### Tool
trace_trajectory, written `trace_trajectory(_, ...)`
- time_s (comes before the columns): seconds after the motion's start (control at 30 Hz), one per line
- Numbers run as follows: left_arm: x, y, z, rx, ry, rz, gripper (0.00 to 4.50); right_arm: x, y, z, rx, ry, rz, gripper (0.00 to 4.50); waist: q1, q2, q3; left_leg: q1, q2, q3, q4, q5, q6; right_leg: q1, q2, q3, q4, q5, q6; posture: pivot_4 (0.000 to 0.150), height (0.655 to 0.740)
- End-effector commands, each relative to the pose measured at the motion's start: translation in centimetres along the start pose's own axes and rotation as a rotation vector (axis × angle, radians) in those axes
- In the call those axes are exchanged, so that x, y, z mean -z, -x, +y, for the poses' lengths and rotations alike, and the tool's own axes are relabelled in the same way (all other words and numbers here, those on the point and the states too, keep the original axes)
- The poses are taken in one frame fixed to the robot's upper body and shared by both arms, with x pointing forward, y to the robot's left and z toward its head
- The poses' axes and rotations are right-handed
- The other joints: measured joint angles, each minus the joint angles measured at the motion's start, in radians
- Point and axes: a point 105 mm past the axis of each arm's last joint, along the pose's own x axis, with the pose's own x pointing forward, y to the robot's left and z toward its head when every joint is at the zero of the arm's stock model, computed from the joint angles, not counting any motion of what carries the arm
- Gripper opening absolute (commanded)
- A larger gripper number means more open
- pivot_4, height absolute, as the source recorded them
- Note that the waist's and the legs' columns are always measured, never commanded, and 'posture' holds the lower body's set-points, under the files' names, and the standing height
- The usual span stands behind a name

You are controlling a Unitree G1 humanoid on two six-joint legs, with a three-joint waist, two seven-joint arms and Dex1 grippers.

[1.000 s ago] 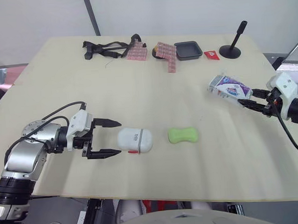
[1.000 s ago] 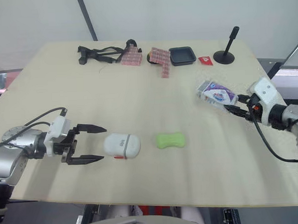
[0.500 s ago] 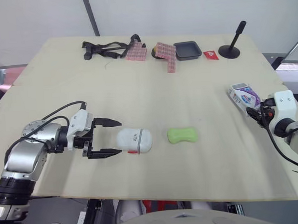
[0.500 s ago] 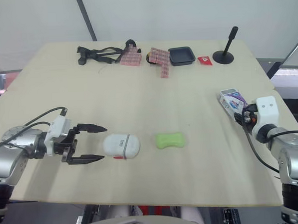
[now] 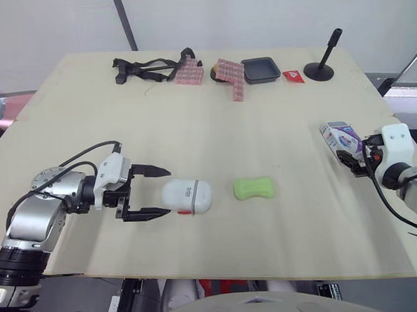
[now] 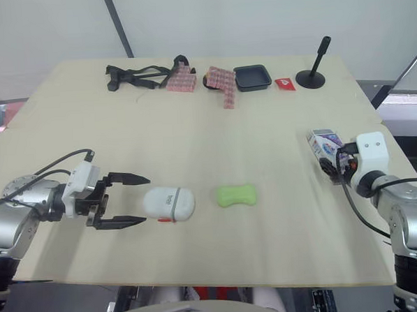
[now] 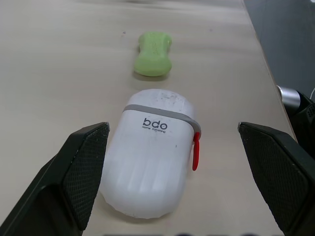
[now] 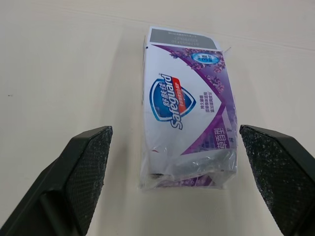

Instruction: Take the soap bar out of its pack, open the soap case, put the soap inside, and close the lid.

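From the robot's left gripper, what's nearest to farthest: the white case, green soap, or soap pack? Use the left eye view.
1. White case, right in front of the left gripper, by its open fingers.
2. Green soap, just past the case, mid-table.
3. Soap pack, far across by the right gripper.

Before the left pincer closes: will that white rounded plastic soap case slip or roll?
Likely slippery: the white rounded plastic soap case has smooth curved sides, so it may squirt from the left pincer. Probably stiff and light: the green soap bar lies outside it. Unlikely to roll; it rests on its broad side.
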Motion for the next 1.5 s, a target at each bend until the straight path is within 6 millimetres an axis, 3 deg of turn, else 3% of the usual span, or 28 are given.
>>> trace_trajectory(0.03, -0.8, 0.5, 0.4, -0.01, -0.04, -0.001, 4.5, -3.1, 1.1, -0.7, -0.023, 0.094, -0.103, 4.48, 0.0, 0.0, 0.0, 0.0, 0.0, 0.0, 0.0, 0.0, 0.0, 0.0, 0.0, 0.0, 0.0, 0.0, 0.0, 0.15, 0.74)
trace_trajectory(0.2, -0.7, 0.5, 0.6, -0.008, -0.042, 0.002, 4.5, -6.4, 1.8, 0.4, -0.191, 0.26, -0.248, 4.48, -0.004, 0.001, 0.0, 0.0, 0.0, 0.0, 0.0, 0.0, 0.0, 0.0, 0.0, 0.0, 0.0, 0.0, 0.0, 0.15, 0.74)
trace_trajectory(0.27, -0.7, 0.5, 0.7, -0.001, -0.05, 0.009, 4.5, -7.1, 2.2, 1.8, -0.308, 0.302, -0.31, 4.48, -0.006, 0.001, 0.0, 0.0, 0.0, 0.0, 0.0, 0.0, 0.0, 0.0, 0.0, 0.0, 0.0, 0.0, 0.0, 0.15, 0.74)
trace_trajectory(0.33, -0.5, 0.5, 0.7, 0.017, -0.064, 0.03, 4.5, -7.3, 3.3, 4.4, -0.5, 0.375, -0.371, 4.48, -0.006, 0.001, 0.0, -0.001, 0.0, 0.0, 0.0, 0.0, 0.0, 0.0, 0.0, 0.001, 0.0, 0.0, 0.0, 0.15, 0.74)
trace_trajectory(0.4, -0.1, 0.5, 1.0, 0.031, -0.074, 0.057, 4.5, -5.9, 4.8, 7.3, -0.732, 0.445, -0.385, 4.48, -0.005, 0.001, 0.0, -0.001, 0.0, 0.0, 0.0, 0.0, 0.0, 0.0, 0.0, 0.001, 0.0, 0.0, 0.0, 0.15, 0.74)
trace_trajectory(0.47, 0.2, 0.5, 1.2, 0.047, -0.071, 0.084, 4.5, -3.9, 6.0, 9.0, -0.896, 0.473, -0.361, 4.48, 0.001, 0.001, 0.0, -0.002, 0.0, 0.0, 0.0, 0.0, 0.0, 0.0, 0.0, 0.0, 0.0, 0.0, 0.0, 0.15, 0.74)
trace_trajectory(0.63, 0.9, -0.1, 1.3, 0.094, -0.075, 0.128, 4.5, 0.9, 8.1, 10.4, -1.168, 0.559, -0.304, 4.48, -0.003, 0.0, 0.0, -0.002, 0.0, 0.0, 0.001, 0.0, 0.002, 0.0, -0.002, -0.002, 0.0, 0.0, 0.0, 0.15, 0.74)
trace_trajectory(0.97, 2.1, -1.5, 1.7, 0.166, -0.155, 0.196, 4.5, 2.5, 8.2, 10.4, -1.274, 0.547, -0.346, 4.48, -0.025, 0.0, 0.0, -0.002, 0.0, 0.0, 0.001, 0.001, 0.003, 0.0, -0.002, -0.002, 0.002, -0.001, -0.002, 0.15, 0.74)
trace_trajectory(1.5, 4.0, -3.4, 2.2, 0.141, -0.183, 0.229, 4.5, 2.2, 6.8, 10.6, -1.213, 0.54, -0.358, 4.48, -0.015, 0.0, 0.0, -0.002, 0.0, 0.0, 0.002, 0.001, 0.003, 0.001, -0.003, -0.003, 0.002, -0.001, -0.002, 0.15, 0.74)
